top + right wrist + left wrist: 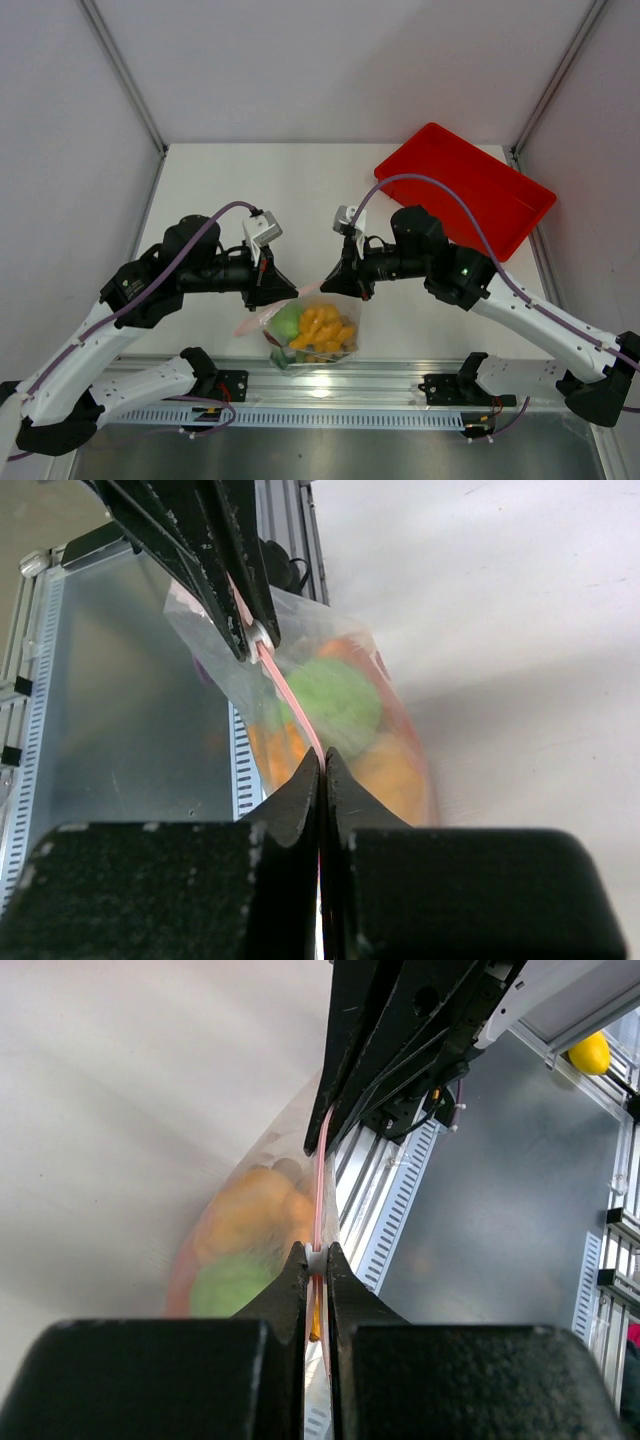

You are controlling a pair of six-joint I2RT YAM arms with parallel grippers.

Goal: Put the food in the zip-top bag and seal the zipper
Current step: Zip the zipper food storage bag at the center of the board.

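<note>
In the top view, the clear crinkly zip-top bag (318,335) sits at the near edge of the white tabletop (300,190). Part of it overhangs the grey metal rail (400,385). The small toy food (325,330), orange lumps and a green piece, is inside. The left hand (283,290) and right hand (335,283) are a short gap apart at the bag's mouth, each pinching the thin pinkish-red zipper strip (262,316). The red rectangular tray (465,190) lies well beyond the bag, to its right.

The left wrist view shows the left hand (316,1255) pinching a small white piece on the zipper strip (319,1190). The right hand (332,1110) clamps the same strip farther along. The food (250,1220) bulges left of the strip. A small yellow rounded object (590,1052) sits past the rail; whether it is food cannot be told.

In the right wrist view, the right hand (322,765) grips the zipper strip (295,705), which runs taut to the left hand (255,640).

Filling looks done and sealing appears to be the step in hand. The next move probably calls for one hand to hold firm while the other slides along the strip. The tabletop behind the bag offers room, but the rail edge beneath it is close.
</note>
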